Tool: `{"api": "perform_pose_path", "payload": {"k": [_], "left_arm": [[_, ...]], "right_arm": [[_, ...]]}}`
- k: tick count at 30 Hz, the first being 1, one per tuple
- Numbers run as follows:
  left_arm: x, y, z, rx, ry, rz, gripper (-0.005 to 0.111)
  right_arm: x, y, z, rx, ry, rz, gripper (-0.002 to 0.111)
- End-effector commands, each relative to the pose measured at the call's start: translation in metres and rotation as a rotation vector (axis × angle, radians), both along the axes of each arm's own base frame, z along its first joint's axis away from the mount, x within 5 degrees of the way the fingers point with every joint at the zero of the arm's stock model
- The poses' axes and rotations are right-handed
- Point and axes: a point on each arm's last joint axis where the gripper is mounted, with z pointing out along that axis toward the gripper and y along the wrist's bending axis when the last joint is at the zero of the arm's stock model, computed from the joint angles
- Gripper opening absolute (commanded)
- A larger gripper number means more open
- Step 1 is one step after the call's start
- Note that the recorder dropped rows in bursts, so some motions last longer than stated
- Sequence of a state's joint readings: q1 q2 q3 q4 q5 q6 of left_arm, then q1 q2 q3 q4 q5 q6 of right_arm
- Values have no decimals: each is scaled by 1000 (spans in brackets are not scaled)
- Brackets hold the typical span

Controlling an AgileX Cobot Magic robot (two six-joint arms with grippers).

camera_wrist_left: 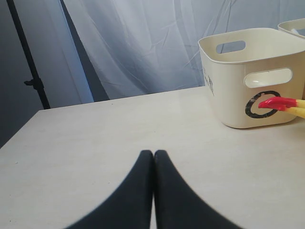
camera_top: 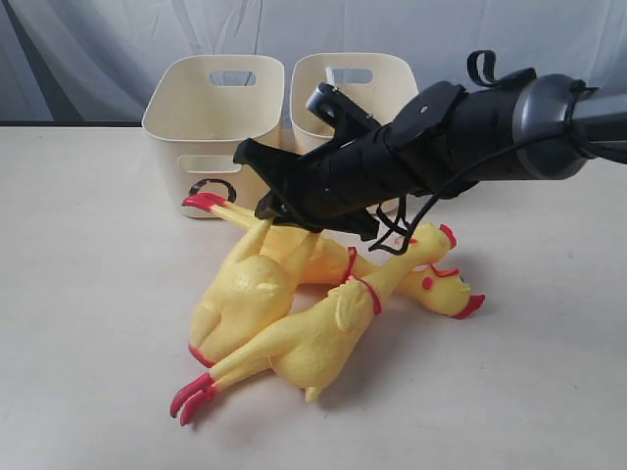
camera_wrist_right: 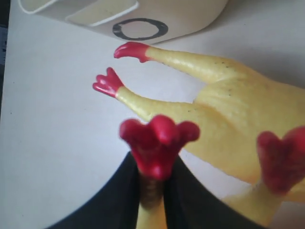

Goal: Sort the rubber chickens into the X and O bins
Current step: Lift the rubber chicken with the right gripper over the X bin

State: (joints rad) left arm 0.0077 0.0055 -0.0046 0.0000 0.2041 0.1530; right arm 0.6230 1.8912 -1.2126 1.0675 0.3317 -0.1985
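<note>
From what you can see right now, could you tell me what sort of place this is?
Most likely a robot test bench in a lab or studio: a pale tabletop, a draped cloth backdrop beside a dark stand, and rubber chickens by a tub marked O.

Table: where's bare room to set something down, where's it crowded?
Bare table left of the chickens and O bin; also right of the chicken heads and along the near edge. Crowded: the pile before the O bin, under the right arm.

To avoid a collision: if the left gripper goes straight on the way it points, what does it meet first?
Probably nothing on the table: ahead of the left gripper lies bare table; the O bin stands aside.
</note>
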Motion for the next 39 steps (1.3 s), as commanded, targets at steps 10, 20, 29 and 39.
{"api": "perform_pose_path", "payload": {"k": [10, 20, 29, 39], "left_arm": [[0, 0, 0, -13, -14, -1, 0], [0, 0, 0, -13, -14, -1, 0], [0, 0, 0, -13, -14, -1, 0], [0, 0, 0, -13, -14, -1, 0]], "right_arm": [[-9, -6, 47, 72, -101, 29, -1], [-4, -6, 107, 143, -407, 60, -1], [11, -25, 117, -10, -590, -117, -1], [19, -33, 127, -97, -696, -195, -1]]}}
